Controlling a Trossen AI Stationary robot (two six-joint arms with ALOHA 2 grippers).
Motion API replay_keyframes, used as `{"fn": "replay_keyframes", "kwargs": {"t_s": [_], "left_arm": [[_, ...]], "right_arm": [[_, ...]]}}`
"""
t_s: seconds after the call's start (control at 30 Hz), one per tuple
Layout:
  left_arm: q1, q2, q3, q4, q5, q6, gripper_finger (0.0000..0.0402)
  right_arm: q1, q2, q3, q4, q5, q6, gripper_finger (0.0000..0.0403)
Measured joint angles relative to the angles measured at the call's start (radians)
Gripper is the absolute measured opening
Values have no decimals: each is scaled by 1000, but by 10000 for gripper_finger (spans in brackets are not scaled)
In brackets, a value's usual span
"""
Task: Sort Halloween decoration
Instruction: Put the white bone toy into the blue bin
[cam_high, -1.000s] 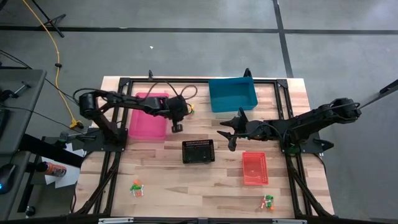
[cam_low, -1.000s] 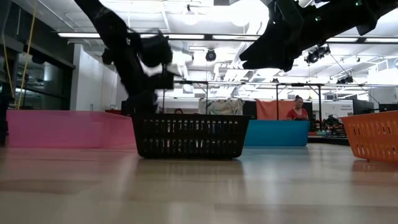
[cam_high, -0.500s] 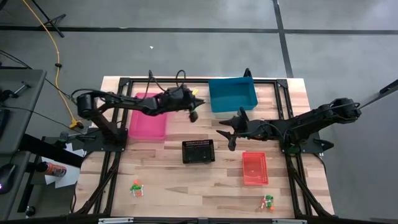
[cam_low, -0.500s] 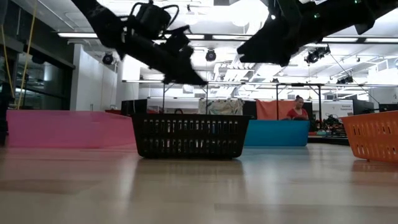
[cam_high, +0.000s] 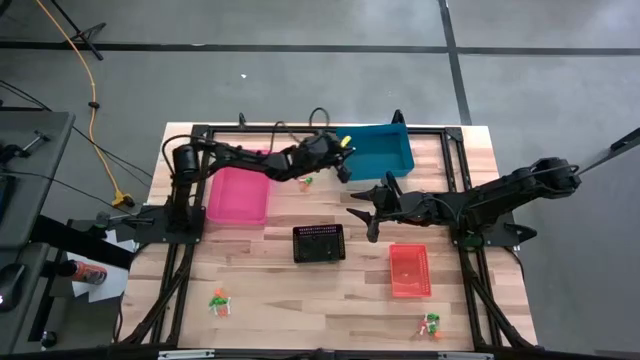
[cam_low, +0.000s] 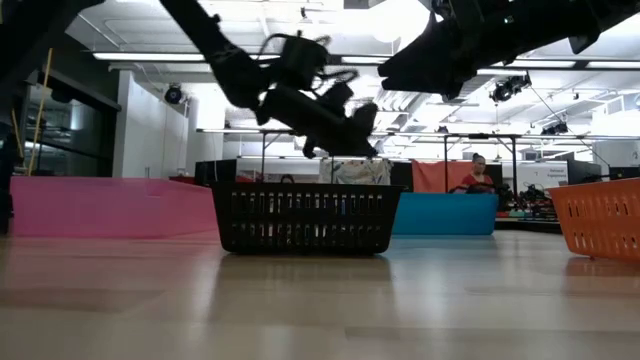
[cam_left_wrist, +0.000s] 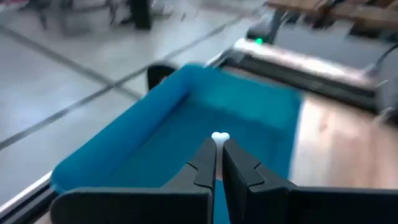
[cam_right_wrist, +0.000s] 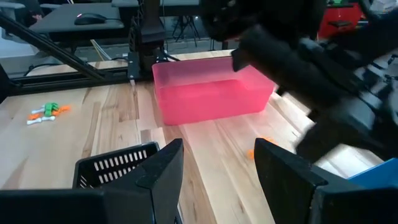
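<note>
My left gripper (cam_high: 344, 170) is shut on a tiny white trinket (cam_left_wrist: 220, 137) of the Halloween decoration. It hangs at the near left corner of the blue bin (cam_high: 374, 150), which fills the left wrist view (cam_left_wrist: 186, 124). My right gripper (cam_high: 366, 214) stands open over the table's middle, right of the black basket (cam_high: 319, 242), with nothing between its fingers (cam_right_wrist: 217, 155). More trinkets lie on the wood: an orange one (cam_high: 305, 181) by the pink bin (cam_high: 238, 190), one cluster near left (cam_high: 220, 301) and another near right (cam_high: 431, 324). My left gripper pinches the white trinket (cam_left_wrist: 220, 137) between its two fingertips, with only a rounded white end showing past them. The fingers come from the table's left, nearly level and tipped slightly down. The trinket is lifted clear, above the blue bin's edge.
A red bin (cam_high: 410, 270) stands near my right gripper, toward the near edge. The black frame rails (cam_high: 300, 128) run around the tabletop. Bare wood lies between the black basket and the near edge. Behind the table, in the low view, a person (cam_low: 478, 172) sits in the room.
My left gripper has travelled from above the bare wood right of the pink bin toward the table's right, reaching the blue bin's left corner. It has tipped up from pointing down to nearly level, staying shut. My right arm has kept its place.
</note>
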Motion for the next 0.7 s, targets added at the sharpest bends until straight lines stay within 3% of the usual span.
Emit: {"fn": "replay_keyframes", "kwargs": {"t_s": [0.2,0.47,0.7], "left_arm": [[18,56,118,-140,-19,3,1],[28,65,118,-165,-20,25,2],[29,65,118,-165,-19,26,39]], "right_arm": [[0,0,0,-19,-3,9,193],[0,0,0,-18,-3,26,193],[0,0,0,-19,-3,26,193]]}}
